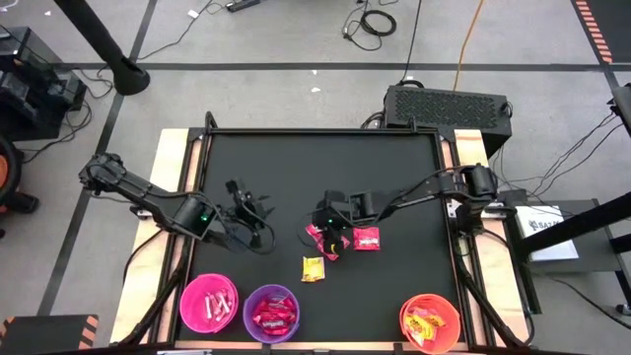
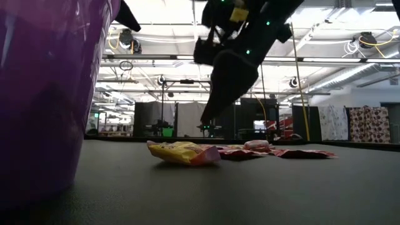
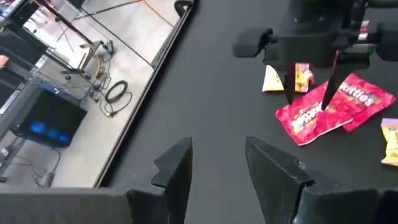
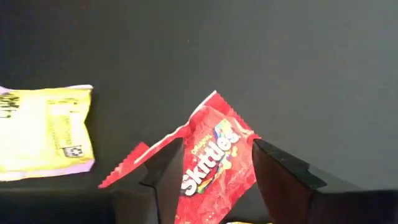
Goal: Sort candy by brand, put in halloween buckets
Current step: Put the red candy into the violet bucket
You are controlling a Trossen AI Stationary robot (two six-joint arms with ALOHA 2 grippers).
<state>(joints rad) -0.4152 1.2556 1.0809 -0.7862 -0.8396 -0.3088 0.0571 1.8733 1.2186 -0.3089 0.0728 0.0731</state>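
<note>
From above, the right arm reaches from the table's right edge toward the middle, and the right gripper [image 1: 331,235] points down over a red packet [image 1: 319,240]. A second red packet [image 1: 367,238] lies just beside it, and a yellow packet [image 1: 313,268] lies nearer the buckets. The left arm is bent at the left side, with the left gripper [image 1: 258,232] well apart from the candy. The pink bucket [image 1: 209,302], purple bucket [image 1: 271,312] and orange bucket [image 1: 431,322] stand along the front edge.

In the low view, the right gripper hangs down from above behind the yellow packet, with the red ones beyond.

In the left wrist view, the left gripper's fingers [image 3: 273,171] stand apart and hold nothing.

In the right wrist view, the fingers [image 4: 280,171] stand on both sides of the red packet, which lies flat on the table. I cannot tell if they already press it.
</note>
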